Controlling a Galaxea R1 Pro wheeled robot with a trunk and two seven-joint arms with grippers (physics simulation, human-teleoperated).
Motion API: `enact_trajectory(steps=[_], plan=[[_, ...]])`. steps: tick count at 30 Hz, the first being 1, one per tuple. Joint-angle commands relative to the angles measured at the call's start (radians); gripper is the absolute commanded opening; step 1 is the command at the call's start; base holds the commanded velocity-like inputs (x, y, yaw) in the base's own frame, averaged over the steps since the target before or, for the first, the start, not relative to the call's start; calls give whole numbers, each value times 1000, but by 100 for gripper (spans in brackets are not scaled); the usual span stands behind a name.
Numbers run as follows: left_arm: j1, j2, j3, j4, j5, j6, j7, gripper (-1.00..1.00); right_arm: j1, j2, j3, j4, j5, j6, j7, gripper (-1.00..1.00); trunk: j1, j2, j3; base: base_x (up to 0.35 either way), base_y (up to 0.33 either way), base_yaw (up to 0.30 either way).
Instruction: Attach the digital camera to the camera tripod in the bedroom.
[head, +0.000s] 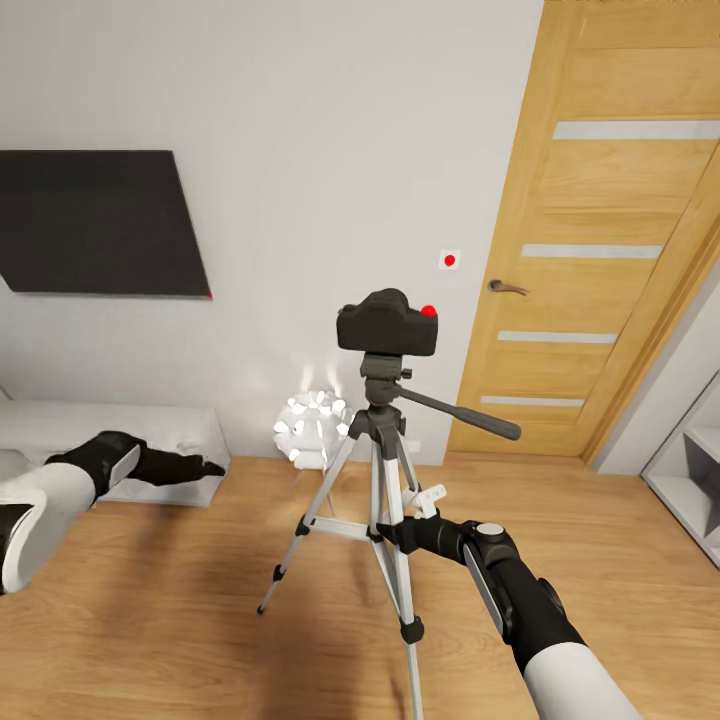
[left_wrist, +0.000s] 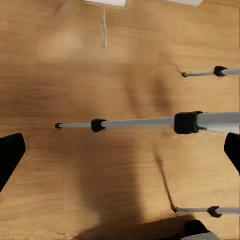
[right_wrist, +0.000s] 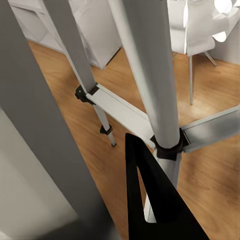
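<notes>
Overhead, the digital camera (head: 388, 322) sits atop the upright camera tripod (head: 378, 470), straight above the nearer right gripper (head: 392, 531) at its legs, left gripper (head: 205, 466) wide; wrist views show left fingers parted, right's grasp unclear.

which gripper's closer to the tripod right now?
Right. The right gripper is at the camera tripod, against its legs below the head. The left gripper hangs well off to the tripod's left.

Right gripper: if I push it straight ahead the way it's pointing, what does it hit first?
Most likely the tripod: the right gripper sits right at its centre column, with one finger just short of it. Exact gap unclear.
</notes>
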Motion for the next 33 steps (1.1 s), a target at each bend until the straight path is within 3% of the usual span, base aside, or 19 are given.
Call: enact_trajectory(steps=[1, 3, 4, 6, 7, 8, 9, 13, 16, 17, 21, 23, 25, 28, 29, 33], plan=[[65, -5, 0, 0, 6, -20, 56, 100, 0, 0, -1, 1, 48, -2, 6, -100, 1, -2, -2, 0, 0, 0], [138, -12, 2, 0, 15, -54, 103, 100, 0, 0, -1, 1, 49, -2, 7, -100, 1, -2, -2, 0, 0, 0], [215, -17, 4, 0, 32, -100, 139, 100, 0, 0, -1, 1, 49, -2, 7, -100, 1, -2, -2, 0, 0, 0], [292, -20, 5, 0, 58, -158, 163, 100, 0, 0, -1, 1, 49, -2, 7, -100, 1, -2, -2, 0, 0, 0], [367, -23, 6, 1, 94, -224, 178, 100, 0, 0, -1, 1, 49, -2, 7, -100, 1, -2, -2, 0, 0, 0], [405, -23, 6, 1, 116, -261, 183, 100, 0, 0, -1, 1, 48, -2, 7, -100, 1, -2, -2, 0, 0, 0], [481, -25, 7, 1, 168, -338, 191, 100, 0, 0, -1, 1, 48, -2, 7, -100, 1, -2, -2, 0, 0, 0], [622, -29, 7, 1, 290, -484, 200, 100, 0, 1, -1, 2, 46, -2, 7, -100, 1, -2, -2, 0, 0, 0], [711, -31, 8, 1, 378, -557, 203, 100, 0, 1, -1, 2, 46, -2, 7, -100, 1, -2, -2, 0, 0, 0], [762, -33, 8, 1, 430, -585, 205, 100, 0, 1, -1, 2, 45, -2, 7, -100, 1, -2, -2, 0, 0, 0], [840, -48, 8, 1, 500, -614, 214, 100, 0, 1, -1, 2, 45, -1, 7, -100, 1, -2, -2, 0, 0, 0], [890, -81, 8, 2, 529, -624, 261, 100, 0, 1, -1, 2, 45, 0, 7, -100, 1, -2, -2, 0, 0, 0], [909, -103, 8, 2, 537, -624, 310, 100, 0, 1, -1, 2, 45, 0, 7, -100, 1, -2, -2, 0, 0, 0], [931, -138, 7, 2, 543, -609, 419, 100, 0, 1, -1, 2, 45, 0, 6, -100, 1, -2, -2, 0, 0, 0], [940, -163, 6, 3, 545, -586, 510, 100, 0, 1, -1, 2, 45, 0, 6, -100, 1, -2, -2, 0, 0, 0], [950, -209, 6, 3, 547, -530, 684, 100, 0, 1, -1, 2, 47, 0, 4, -100, 1, -2, -2, 0, 0, 0]])
